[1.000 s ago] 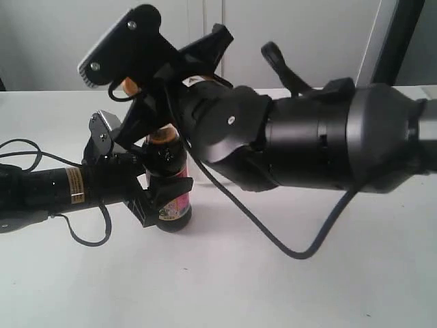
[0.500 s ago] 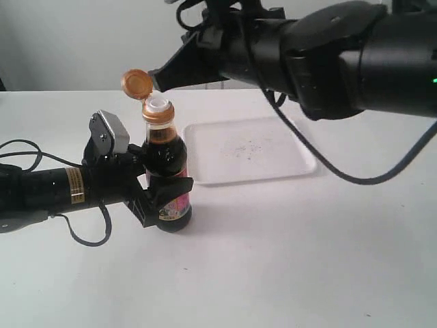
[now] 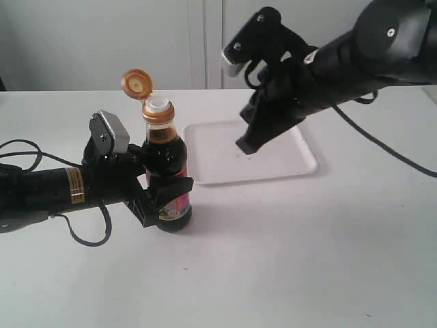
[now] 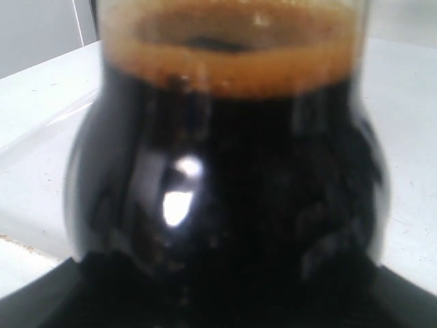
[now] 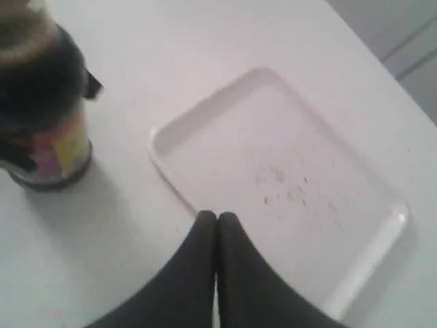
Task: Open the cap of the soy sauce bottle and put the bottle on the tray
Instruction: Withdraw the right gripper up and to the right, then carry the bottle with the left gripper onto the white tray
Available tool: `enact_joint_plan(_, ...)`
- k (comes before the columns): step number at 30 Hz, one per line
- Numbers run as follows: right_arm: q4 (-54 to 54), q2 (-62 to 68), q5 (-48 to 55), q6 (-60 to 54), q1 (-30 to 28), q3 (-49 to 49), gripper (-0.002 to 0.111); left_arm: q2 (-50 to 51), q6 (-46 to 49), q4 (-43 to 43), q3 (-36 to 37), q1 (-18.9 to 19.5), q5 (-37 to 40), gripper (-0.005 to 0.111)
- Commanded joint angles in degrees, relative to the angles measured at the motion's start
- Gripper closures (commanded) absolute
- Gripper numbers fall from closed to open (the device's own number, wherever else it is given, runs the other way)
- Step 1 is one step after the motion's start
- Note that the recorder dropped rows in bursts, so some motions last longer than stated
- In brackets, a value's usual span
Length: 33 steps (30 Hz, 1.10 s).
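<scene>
Now left fingers [image 3: 164,198] clamp soy sauce bottle [image 3: 166,171]; right fingers [image 5: 217,222] pressed together.

A plain white worktop [image 3: 287,273] fills the lower part of the exterior view, matte and evenly lit, with soft shadows and a few faint specks on its surface. Behind its far edge rises a pale grey-white wall [image 3: 68,41], divided by a narrow vertical seam or panel joint [image 3: 205,41] near the middle. The light is diffuse and bright. In the right wrist view the same white worktop [image 5: 123,260] meets pale panelling [image 5: 403,34] at one corner.
</scene>
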Motion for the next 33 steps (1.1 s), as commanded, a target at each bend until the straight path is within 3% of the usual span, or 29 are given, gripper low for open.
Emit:
enact_joint_plan(1,-8.3,-0.5,5.9,10.0,-5.8,0.2,0.108,0.3,-0.5,2.0,0.3,-0.4,2.1,0.106)
enact_joint_plan(12,-9.2,-0.5,5.9,19.2,-17.7,0.2,0.108,0.2,-0.5,1.0,0.3,-0.4,-0.5,0.106)
enact_joint_plan(21,-9.4,0.4,2.3,19.2,-18.3,0.2,0.108,-3.1,-1.2,-3.0,-0.7,-0.4,-0.5,0.106)
enact_joint_plan(33,-9.5,3.5,0.0,19.1,-18.3,0.2,0.108,-6.5,-9.4,-4.1,-9.5,-0.8,-0.5,0.106)
